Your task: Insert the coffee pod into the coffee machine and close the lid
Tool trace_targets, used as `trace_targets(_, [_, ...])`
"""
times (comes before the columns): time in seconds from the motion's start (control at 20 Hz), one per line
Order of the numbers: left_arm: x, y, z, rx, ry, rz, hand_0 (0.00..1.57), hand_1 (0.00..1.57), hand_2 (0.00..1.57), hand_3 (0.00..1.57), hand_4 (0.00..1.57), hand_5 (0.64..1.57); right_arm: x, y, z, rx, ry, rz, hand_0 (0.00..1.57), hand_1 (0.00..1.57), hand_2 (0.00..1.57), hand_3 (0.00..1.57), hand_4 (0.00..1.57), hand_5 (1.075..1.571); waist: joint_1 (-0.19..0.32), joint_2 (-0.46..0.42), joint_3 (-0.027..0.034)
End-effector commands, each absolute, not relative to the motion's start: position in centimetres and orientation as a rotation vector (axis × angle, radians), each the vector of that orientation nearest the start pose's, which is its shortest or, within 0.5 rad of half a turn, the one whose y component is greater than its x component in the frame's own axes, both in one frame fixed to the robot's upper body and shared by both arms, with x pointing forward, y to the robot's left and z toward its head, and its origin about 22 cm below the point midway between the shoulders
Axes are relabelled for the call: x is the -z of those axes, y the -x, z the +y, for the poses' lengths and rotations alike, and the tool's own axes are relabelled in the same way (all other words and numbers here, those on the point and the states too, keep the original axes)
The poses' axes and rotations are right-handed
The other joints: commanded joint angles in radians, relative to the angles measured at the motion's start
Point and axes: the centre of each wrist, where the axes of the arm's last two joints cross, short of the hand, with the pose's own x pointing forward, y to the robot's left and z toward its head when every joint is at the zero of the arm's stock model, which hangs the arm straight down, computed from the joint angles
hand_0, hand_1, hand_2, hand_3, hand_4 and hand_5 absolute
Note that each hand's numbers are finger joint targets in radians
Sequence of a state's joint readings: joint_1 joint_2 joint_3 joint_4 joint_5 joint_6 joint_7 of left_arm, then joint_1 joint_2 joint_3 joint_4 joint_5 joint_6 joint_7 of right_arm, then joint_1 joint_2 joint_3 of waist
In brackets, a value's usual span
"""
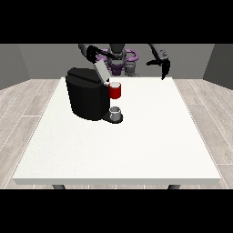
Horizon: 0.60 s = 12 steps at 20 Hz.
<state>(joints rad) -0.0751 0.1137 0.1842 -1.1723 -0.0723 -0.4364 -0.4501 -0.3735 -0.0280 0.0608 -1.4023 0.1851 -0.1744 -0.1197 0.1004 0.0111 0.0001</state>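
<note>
A large white table (136,150) takes up most of the room, and on its far-left part stands a black coffee machine (86,98) with its grey lid (101,71) tilted up and open, a red head (115,91) sticking out at its front and a small grey cup (116,111) on the black drip base just below it. Behind the far edge the robot (119,57) reaches out both arms: the hand at the view's left (92,53) is up near the top of the raised lid, and I cannot tell how its fingers lie, while the hand at the view's right (164,66) hangs over the far-right corner, well apart from the machine, its fingers pointing down, relaxed and holding nothing. I cannot make out the coffee pod as a separate thing, so I cannot tell where it sits.
</note>
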Motion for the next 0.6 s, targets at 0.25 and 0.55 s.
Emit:
trace_targets(0.25, [5.6,-24.6,29.1,0.225,0.228,-1.669,0.00,0.00,0.00,0.00,0.37,1.571,-6.8,-36.2,-20.5,-0.132,0.198,-1.867,0.00,0.00,0.00,0.00,0.41,1.571,0.037,0.033,0.0000])
trace_targets(0.55, [5.4,-25.9,29.7,0.237,0.211,-1.713,0.00,0.00,0.00,0.00,0.34,1.571,-6.4,-37.6,-19.2,-0.155,0.191,-1.880,0.00,0.00,0.00,0.00,0.42,1.571,0.019,0.078,-0.0002])
